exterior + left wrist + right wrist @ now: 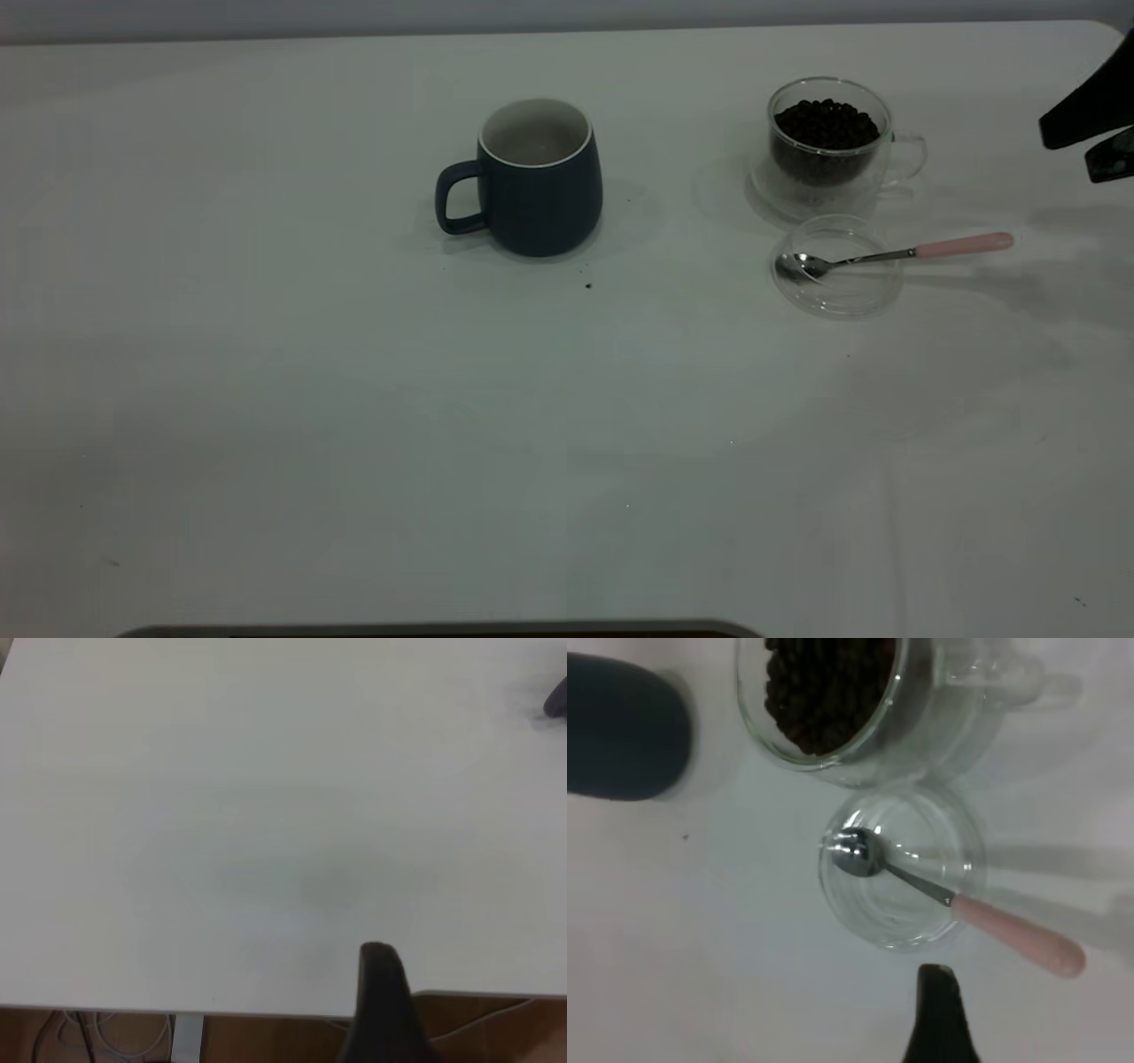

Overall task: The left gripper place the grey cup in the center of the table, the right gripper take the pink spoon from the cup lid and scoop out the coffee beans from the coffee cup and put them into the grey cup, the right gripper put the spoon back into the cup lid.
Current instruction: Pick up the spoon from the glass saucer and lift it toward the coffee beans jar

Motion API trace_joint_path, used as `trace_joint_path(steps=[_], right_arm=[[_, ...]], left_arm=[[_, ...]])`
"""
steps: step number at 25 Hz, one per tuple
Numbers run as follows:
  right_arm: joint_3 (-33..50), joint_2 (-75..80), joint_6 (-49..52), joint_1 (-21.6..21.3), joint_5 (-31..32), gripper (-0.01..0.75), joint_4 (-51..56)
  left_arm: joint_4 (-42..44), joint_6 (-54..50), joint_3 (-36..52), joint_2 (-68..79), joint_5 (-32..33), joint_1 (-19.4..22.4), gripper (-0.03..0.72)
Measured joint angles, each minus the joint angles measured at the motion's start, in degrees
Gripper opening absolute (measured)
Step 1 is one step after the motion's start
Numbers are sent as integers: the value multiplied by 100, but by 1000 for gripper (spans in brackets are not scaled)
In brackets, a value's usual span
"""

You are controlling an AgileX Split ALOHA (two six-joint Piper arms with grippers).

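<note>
Jaws: open on the right arm, state cannot be told for the left; only a single dark finger (939, 1014) of the right gripper shows in the right wrist view, and a single dark finger (383, 1001) of the left gripper in the left wrist view, neither holding anything. Right gripper (1094, 124): at the 3 o'clock edge of the exterior view, raised over the table (354, 425), apart from all items. Left gripper: outside the exterior view; its wrist view shows bare table near the table edge. Grey cup (539, 177): dark mug with pale interior, upright, near the table's centre toward 12 o'clock, handle pointing to 9 o'clock. Coffee cup (828, 146): clear double-walled glass, upright, well apart at 3 o'clock of the grey cup, handle to 3 o'clock, holding coffee beans (826, 122) up near its rim. Cup lid (837, 266): clear, lying flat just beside the coffee cup at its 6 o'clock. Pink spoon (895, 255): metal bowl resting inside the cup lid, pink handle reaching out over the lid's rim toward 3 o'clock. Loose dark speck (588, 285): on the table at 5 o'clock of the grey cup.
</note>
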Motion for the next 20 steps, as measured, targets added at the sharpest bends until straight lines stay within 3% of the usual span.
trace_joint_path(steps=[3, 14, 20], right_arm=[[-252, 367, -135, -141, 353, 591, 87], [-729, 1589, -400, -181, 510, 591, 580], [-747, 1943, -737, -169, 911, 591, 1217]], left_arm=[[0, 5, 0, 0, 0, 0, 567], [0, 10, 0, 0, 5, 0, 567], [0, 16, 0, 0, 5, 0, 567]])
